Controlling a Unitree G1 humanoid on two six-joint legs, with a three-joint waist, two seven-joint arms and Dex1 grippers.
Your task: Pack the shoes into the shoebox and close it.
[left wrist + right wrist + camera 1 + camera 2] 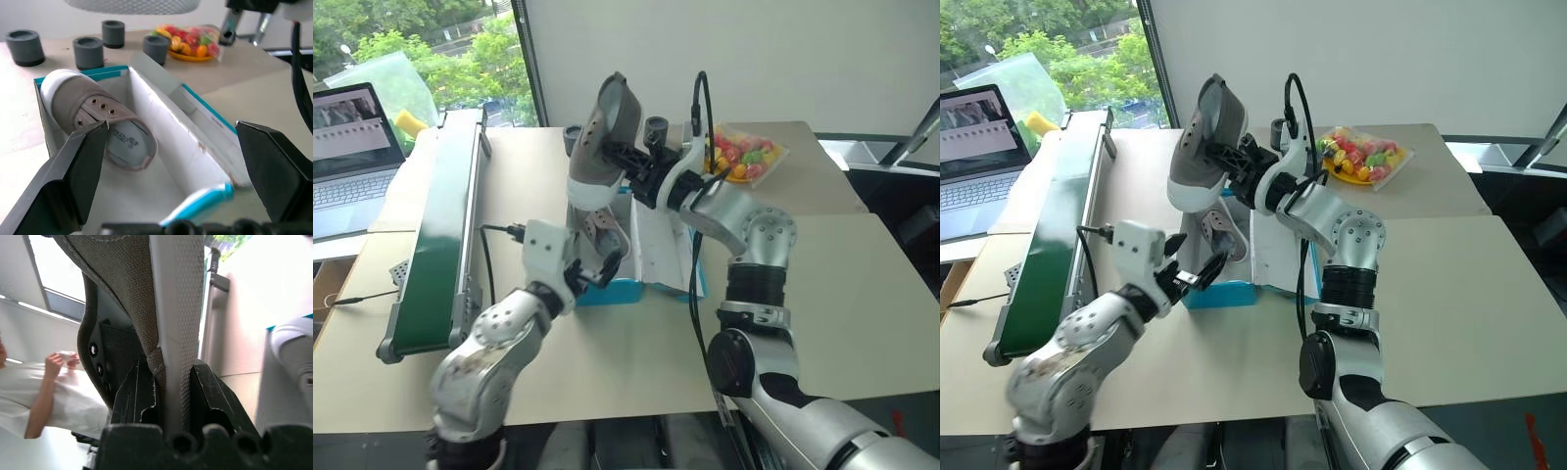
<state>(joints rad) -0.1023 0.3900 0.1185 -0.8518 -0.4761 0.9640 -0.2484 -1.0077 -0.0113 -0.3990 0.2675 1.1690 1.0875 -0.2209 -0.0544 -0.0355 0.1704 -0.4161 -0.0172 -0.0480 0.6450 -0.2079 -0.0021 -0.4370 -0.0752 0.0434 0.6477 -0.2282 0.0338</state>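
The turquoise shoebox (607, 291) stands open in the middle of the table, its white lid flap (661, 245) lying over to the right. One dark grey shoe (83, 105) lies inside it against the left wall, toe toward the far end. My left gripper (171, 129) is open at the box's near end, nothing between its fingers (78, 166). The second shoe (602, 137) hangs in the air above the far end of the box, with its sole facing down. My right gripper (625, 157) is shut on this shoe's side wall (171, 333).
A long green conveyor (440, 225) runs along the left of the table, with a laptop (347, 147) beyond it. Several small grey cylinders (88, 51) and a bag of colourful sweets on a plate (744, 155) sit behind the box. A person (49, 391) stands in the background.
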